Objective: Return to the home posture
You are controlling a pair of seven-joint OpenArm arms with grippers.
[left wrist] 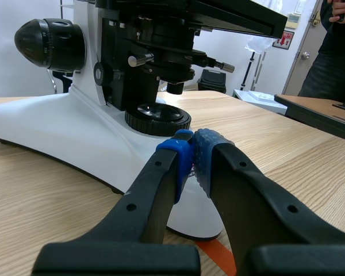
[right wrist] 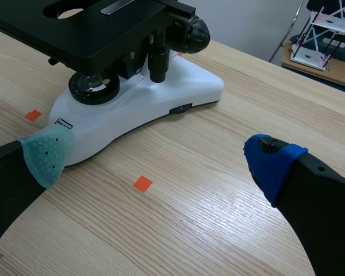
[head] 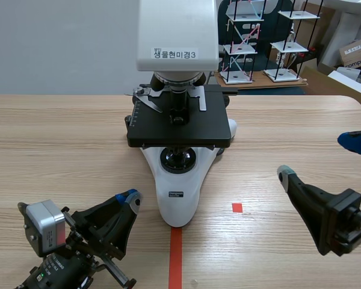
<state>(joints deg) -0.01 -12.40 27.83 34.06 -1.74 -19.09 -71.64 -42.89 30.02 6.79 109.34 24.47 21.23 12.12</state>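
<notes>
- Presently, my left gripper [left wrist: 192, 154] is pressed together, its blue pads [left wrist: 210, 155] meeting tip to tip with nothing between them.
- It sits low over the table [head: 60, 144] at my near left, pointing at the white foot of the microscope [head: 180, 120]. The scene view shows a gap of bare wood between tip and foot, so I record near, not touching.
- My right gripper [right wrist: 159, 158] is spread wide, the grey-green pad [right wrist: 46, 152] on one side and the blue pad [right wrist: 273, 164] on the other. It grips nothing; only table and an orange tape square [right wrist: 142, 184] lie beneath the gap.
- It hangs low at my near right, well apart from the microscope.
- The microscope stands upright in the middle of the table, its foot at the head of the orange tape line [head: 175, 259]. Neither claw holds or touches it.
- Assessment, done: both arms are clear of the instrument, empty, and drawn low toward my side of the table, one on each flank. I judge the return largely complete.
- Assessment, outstanding: the two claws do not match, one closed and one open, and the left tip is close to the foot. Whether home calls for a further pull-back or a matched claw setting, I cannot confirm from these views.
</notes>
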